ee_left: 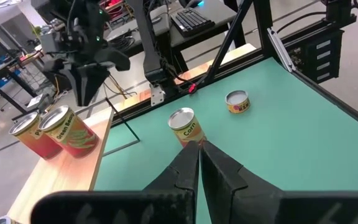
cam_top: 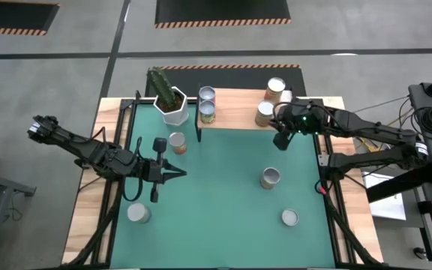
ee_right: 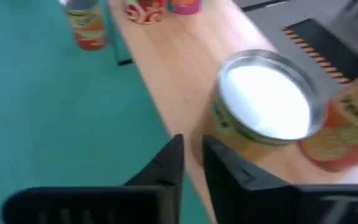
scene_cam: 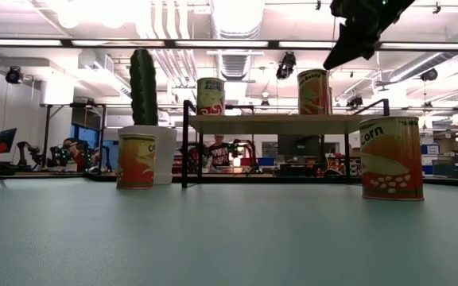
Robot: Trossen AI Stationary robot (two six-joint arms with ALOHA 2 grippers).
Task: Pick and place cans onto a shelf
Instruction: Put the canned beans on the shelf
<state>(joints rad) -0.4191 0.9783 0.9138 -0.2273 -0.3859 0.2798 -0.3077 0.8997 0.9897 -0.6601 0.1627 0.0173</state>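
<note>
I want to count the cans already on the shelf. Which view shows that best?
The high view: the shelf lies fully visible from above, carrying four cans. The low view shows it edge-on with two cans visible; each wrist view catches only part of it.

Robotics lab: other robot arms (scene_cam: 34, 151), monitors (scene_cam: 6, 140), exposed ceiling ducts (scene_cam: 229, 59).

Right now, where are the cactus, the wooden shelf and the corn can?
cactus (scene_cam: 142, 86), low view, middle of its green stem.
shelf (scene_cam: 269, 123), low view, front edge of the board.
corn can (scene_cam: 391, 157), low view, its label.
</note>
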